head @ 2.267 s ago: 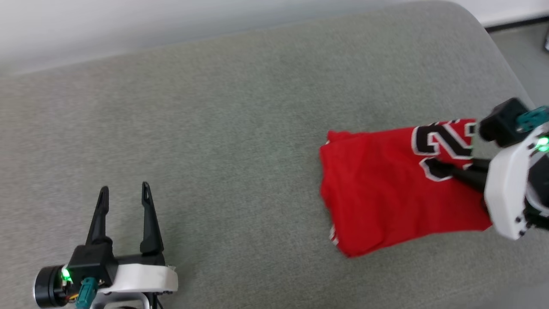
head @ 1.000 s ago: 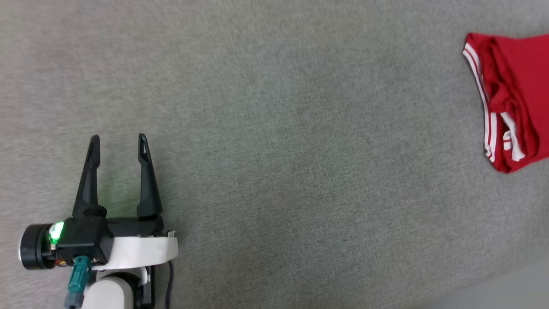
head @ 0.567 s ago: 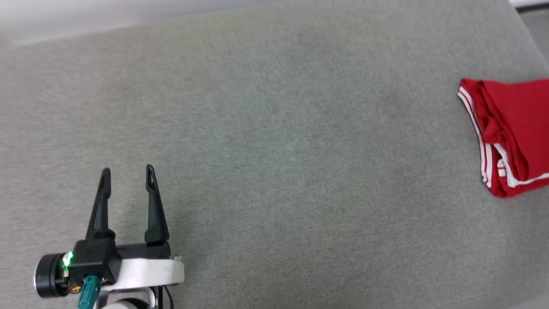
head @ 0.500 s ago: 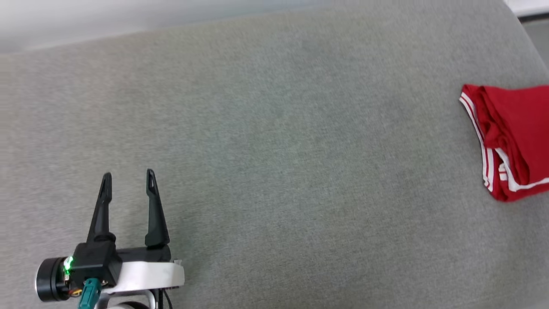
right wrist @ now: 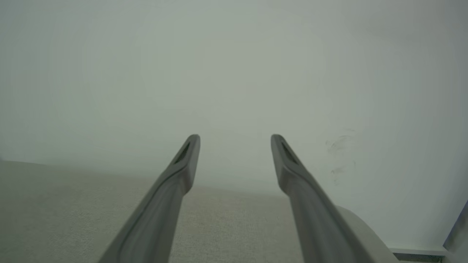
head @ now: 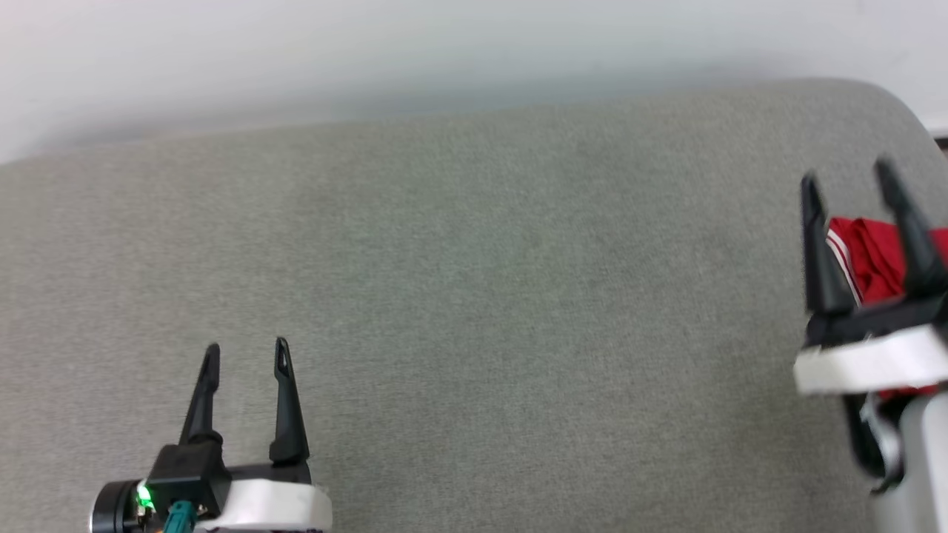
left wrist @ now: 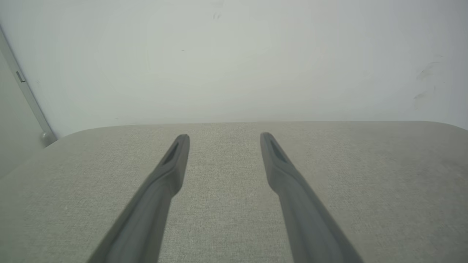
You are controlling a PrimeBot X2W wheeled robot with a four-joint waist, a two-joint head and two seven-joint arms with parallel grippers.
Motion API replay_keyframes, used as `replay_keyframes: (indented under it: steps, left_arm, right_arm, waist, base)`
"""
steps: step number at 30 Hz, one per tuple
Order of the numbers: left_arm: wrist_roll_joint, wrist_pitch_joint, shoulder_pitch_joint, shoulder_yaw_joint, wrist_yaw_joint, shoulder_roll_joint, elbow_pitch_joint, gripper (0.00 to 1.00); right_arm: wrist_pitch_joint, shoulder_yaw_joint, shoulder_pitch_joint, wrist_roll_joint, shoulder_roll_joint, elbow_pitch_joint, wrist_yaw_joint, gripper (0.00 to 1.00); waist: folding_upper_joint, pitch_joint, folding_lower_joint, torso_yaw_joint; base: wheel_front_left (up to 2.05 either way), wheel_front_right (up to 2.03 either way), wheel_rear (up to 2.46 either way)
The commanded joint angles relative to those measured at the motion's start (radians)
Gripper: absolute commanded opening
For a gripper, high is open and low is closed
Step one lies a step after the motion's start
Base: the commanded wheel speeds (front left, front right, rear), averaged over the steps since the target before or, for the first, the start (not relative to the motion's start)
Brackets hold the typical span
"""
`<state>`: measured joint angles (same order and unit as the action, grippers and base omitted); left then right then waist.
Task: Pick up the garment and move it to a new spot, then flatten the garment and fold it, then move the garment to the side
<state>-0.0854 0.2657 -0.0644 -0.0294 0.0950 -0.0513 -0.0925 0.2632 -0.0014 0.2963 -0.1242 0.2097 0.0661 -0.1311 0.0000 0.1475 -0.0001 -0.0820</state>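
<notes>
- Tabletop [head: 481,296]: grey fabric top, bare across the middle. I read that as working room left free.
- Garment [head: 870,255]: red folded bundle, striped trim on its left edge, lying at the tabletop's far right. I judge that's the "to the side" spot, so the task looks near finished.
- Right tool [head: 846,176]: fingers apart, nothing clamped. The garment shows in the gap behind them, and contact looks unlikely since the wrist view aims at the wall [right wrist: 234,73].
- Left tool [head: 246,345]: fingers apart, empty, parked lower left, well apart from the garment. Not needed here, I reckon.
</notes>
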Motion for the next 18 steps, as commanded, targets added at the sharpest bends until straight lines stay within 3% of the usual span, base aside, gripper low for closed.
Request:
replay_keyframes:
  steps: [1,9,18]
  left_arm:
    - [-0.002,-0.003,-0.017,-0.001,-0.004,0.001,0.005,1.0]
    - [-0.019,-0.003,-0.071,0.002,-0.011,0.001,0.049,1.0]
    - [-0.021,-0.003,-0.115,0.0,-0.03,0.001,0.08,1.0]
  right_arm:
    - [0.001,-0.002,-0.033,-0.006,-0.017,0.001,0.001,1.0]
    - [0.001,-0.001,-0.251,-0.026,-0.093,0.009,0.001,1.0]
    - [0.001,-0.004,-0.379,-0.017,-0.136,-0.026,0.001,1.0]
  waist:
    - [0.0,-0.026,0.0001,0.021]
    - [0.0,-0.099,0.0001,0.05]
    - [0.0,-0.145,0.0001,0.064]
  base:
    - [0.0,0.0,0.0]
    - [0.0,0.0,0.0]
    - [0.0,0.0,0.0]
